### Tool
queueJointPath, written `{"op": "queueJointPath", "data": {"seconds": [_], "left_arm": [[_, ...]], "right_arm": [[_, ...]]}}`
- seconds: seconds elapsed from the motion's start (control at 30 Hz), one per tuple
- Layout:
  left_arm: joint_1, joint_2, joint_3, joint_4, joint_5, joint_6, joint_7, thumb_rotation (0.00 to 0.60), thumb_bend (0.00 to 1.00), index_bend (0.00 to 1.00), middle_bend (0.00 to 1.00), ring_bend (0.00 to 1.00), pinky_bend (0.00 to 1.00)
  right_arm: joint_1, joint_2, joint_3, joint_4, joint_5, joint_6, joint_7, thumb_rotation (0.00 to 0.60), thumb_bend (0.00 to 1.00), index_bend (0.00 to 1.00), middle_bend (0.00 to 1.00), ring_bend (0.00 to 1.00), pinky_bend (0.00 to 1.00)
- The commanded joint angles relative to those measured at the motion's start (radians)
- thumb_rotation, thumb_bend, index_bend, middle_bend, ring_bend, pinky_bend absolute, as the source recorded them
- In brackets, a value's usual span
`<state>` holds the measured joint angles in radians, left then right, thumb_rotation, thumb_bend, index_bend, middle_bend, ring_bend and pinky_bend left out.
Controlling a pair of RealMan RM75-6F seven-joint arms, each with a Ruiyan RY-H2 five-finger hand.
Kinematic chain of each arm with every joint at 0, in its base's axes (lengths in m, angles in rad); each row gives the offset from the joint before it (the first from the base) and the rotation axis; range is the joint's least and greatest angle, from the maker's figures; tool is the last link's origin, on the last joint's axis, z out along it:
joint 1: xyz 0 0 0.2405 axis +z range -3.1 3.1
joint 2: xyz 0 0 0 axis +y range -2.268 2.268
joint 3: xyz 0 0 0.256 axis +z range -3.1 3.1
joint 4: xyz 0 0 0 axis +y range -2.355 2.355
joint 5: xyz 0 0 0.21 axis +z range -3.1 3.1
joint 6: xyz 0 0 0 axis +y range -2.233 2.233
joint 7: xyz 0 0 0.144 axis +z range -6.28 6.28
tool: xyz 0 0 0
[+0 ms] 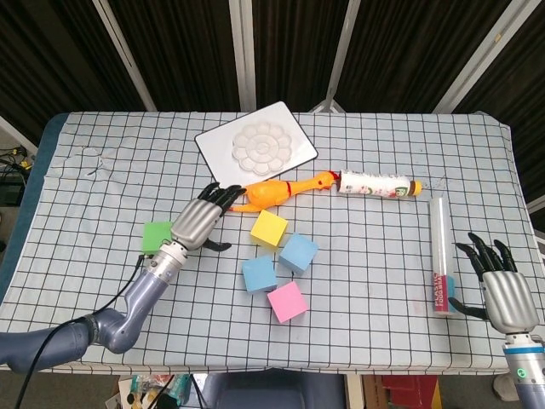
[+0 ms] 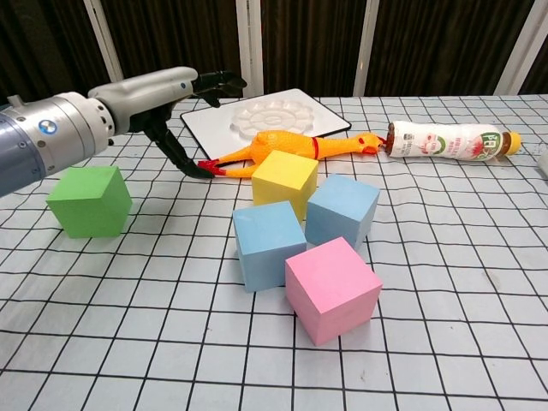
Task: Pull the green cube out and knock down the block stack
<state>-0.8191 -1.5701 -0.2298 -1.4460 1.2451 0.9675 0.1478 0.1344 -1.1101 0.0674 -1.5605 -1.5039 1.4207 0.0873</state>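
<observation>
The green cube (image 1: 159, 237) (image 2: 89, 200) sits alone on the checked cloth, left of the other blocks. The stack lies toppled: a yellow cube (image 1: 269, 228) (image 2: 284, 181), two blue cubes (image 1: 299, 252) (image 1: 258, 274) (image 2: 343, 211) (image 2: 269, 247) and a pink cube (image 1: 288, 302) (image 2: 332, 288) rest flat in a loose cluster. My left hand (image 1: 201, 221) (image 2: 171, 94) hovers open between the green cube and the cluster, fingers spread, holding nothing. My right hand (image 1: 501, 285) stays open at the table's right front edge, far from the blocks.
A rubber chicken (image 1: 281, 189) (image 2: 282, 145) lies just behind the blocks. Behind it is a white paint palette (image 1: 255, 149) (image 2: 265, 116). A bottle (image 1: 379, 184) (image 2: 445, 141) lies to the right, and a long tube (image 1: 440, 256) lies near my right hand.
</observation>
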Motion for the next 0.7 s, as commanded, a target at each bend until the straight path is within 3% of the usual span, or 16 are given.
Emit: {"op": "queueJointPath", "data": {"seconds": [0.03,0.17,0.27,0.37,0.5,0.7], "left_arm": [[0.012,0.060,0.041,-0.055,0.062,0.015,0.020,0.600,0.06,0.00,0.03,0.08,0.01],[0.097,0.178,0.129,-0.169,0.189,0.136,0.064,0.600,0.06,0.00,0.03,0.07,0.01],[0.220,0.248,0.209,-0.204,0.330,0.348,0.108,0.600,0.06,0.00,0.03,0.07,0.01],[0.362,0.285,0.278,-0.172,0.425,0.568,0.103,0.600,0.06,0.00,0.03,0.07,0.01],[0.526,0.301,0.326,-0.098,0.399,0.742,0.042,0.600,0.06,0.02,0.03,0.07,0.01],[0.640,0.296,0.324,-0.036,0.305,0.792,-0.014,0.600,0.07,0.05,0.03,0.07,0.01]], "right_arm": [[0.001,0.002,0.000,0.001,-0.001,-0.002,0.006,0.600,0.03,0.18,0.07,0.18,0.04],[-0.002,0.009,-0.003,0.000,-0.008,0.005,0.024,0.600,0.03,0.18,0.07,0.18,0.04],[-0.005,0.012,-0.003,-0.001,-0.012,0.013,0.032,0.600,0.03,0.18,0.07,0.18,0.04],[-0.008,0.014,-0.004,-0.003,-0.017,0.019,0.034,0.600,0.03,0.18,0.07,0.18,0.04],[-0.007,0.013,-0.008,-0.008,-0.023,0.019,0.024,0.600,0.03,0.18,0.07,0.18,0.04],[-0.007,0.008,-0.010,-0.015,-0.028,0.022,0.001,0.600,0.03,0.18,0.07,0.18,0.04]]}}
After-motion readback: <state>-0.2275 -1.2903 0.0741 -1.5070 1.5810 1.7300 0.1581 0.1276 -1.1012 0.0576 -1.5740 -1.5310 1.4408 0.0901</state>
